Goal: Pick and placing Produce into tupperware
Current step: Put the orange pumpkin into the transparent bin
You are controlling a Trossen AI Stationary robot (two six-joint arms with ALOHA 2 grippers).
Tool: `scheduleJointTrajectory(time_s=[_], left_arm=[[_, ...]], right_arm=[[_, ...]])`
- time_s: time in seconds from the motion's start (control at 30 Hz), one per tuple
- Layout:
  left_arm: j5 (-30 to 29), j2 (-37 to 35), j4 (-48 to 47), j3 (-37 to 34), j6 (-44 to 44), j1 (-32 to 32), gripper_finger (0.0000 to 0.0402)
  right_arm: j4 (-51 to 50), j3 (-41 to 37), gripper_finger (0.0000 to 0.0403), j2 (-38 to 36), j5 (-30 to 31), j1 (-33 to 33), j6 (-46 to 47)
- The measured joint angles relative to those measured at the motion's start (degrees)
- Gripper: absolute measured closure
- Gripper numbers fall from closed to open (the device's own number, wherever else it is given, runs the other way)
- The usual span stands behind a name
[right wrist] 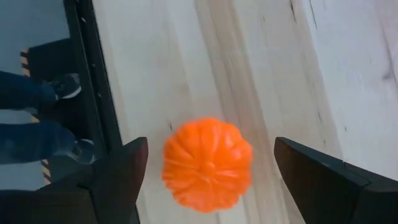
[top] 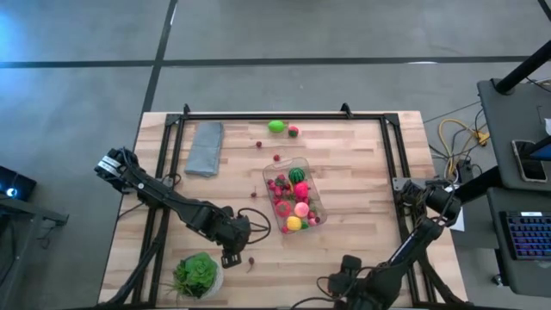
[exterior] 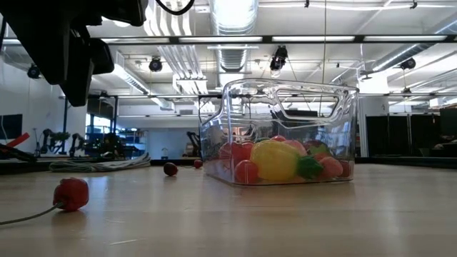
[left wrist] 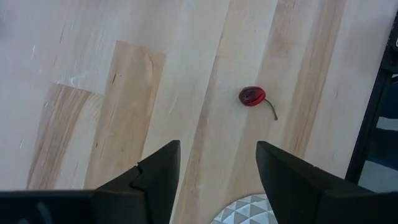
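Observation:
The clear tupperware tub (top: 294, 200) stands mid-table, holding red, pink, yellow and green toy fruits and a striped melon (top: 297, 175). In the low view the tub (exterior: 285, 128) shows its yellow piece at the front. My left gripper (top: 234, 251) hovers open over the near left of the table. A red cherry with a stem (left wrist: 252, 96) lies on the wood ahead of its fingers (left wrist: 217, 149). My right gripper (right wrist: 211, 142) is open at the near edge. Its fingers stand on either side of an orange pumpkin (right wrist: 207, 163) without touching it.
A leafy green head in a white bowl (top: 198, 274) sits beside my left gripper. A grey folded cloth (top: 205, 148) lies far left. A green fruit (top: 275, 127), a red one (top: 294, 131) and loose berries (top: 276, 158) lie beyond the tub. A person's shoes (right wrist: 65, 87) show past the table edge.

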Motion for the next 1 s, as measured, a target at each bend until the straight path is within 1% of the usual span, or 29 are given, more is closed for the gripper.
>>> scheduleJointTrajectory(time_s=[0.2,0.37,0.43,1.0], left_arm=[[0.0,0.0,0.0,0.0,0.3,0.0,0.0206],[-0.02,0.0,-0.02,0.0,0.37,0.0,0.0206],[-0.01,0.0,0.0,0.0,0.35,0.0,0.0206],[-0.02,0.0,0.0,0.0,0.17,0.0,0.0206]], right_arm=[[1.88,-1.26,0.0062,0.02,-0.09,0.0,0.67],[1.61,-3.92,0.0066,0.07,-4.85,0.0,3.61],[1.88,-4.38,0.0068,0.04,-5.33,0.0,4.55],[1.29,-4.13,0.0074,0.02,-4.71,-1.23,4.22]])
